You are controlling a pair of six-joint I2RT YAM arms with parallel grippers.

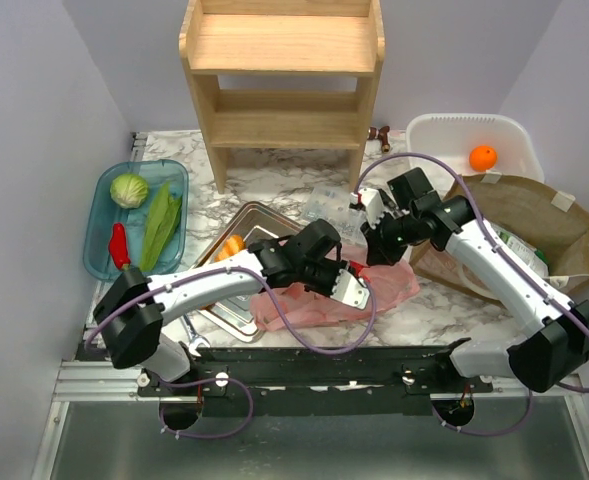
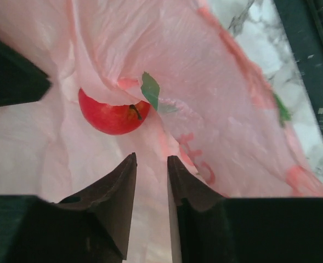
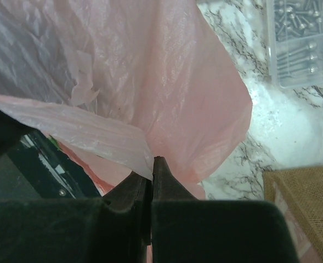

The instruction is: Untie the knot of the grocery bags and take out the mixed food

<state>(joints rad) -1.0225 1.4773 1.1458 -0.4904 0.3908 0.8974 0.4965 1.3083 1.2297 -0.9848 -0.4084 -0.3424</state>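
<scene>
The pink grocery bag [image 1: 319, 300] lies crumpled on the marble to the right of the steel tray [image 1: 259, 222], partly over its edge. No knot shows in any view. My left gripper [image 1: 354, 290] is down in the bag. In its wrist view the jaws [image 2: 151, 157] stand a narrow gap apart with pink film [image 2: 216, 71] filling the gap, and I cannot tell whether they pinch it. Just beyond the fingertips a red round fruit [image 2: 112, 116] with a green leaf [image 2: 149, 90] lies inside the bag. My right gripper [image 1: 377, 250] is shut on the bag's edge [image 3: 123, 142], its fingertips [image 3: 151, 159] together, holding the film up.
A teal tray [image 1: 99, 215] at the left holds a cabbage [image 1: 129, 189], leafy greens [image 1: 160, 225] and a red pepper [image 1: 119, 245]. An orange item [image 1: 231, 247] lies on the steel tray. At the back stands a wooden shelf [image 1: 284, 80]. To the right are a white bin [image 1: 444, 135] with an orange [image 1: 483, 157], a burlap bag [image 1: 519, 215] and a clear screw box [image 3: 301, 44].
</scene>
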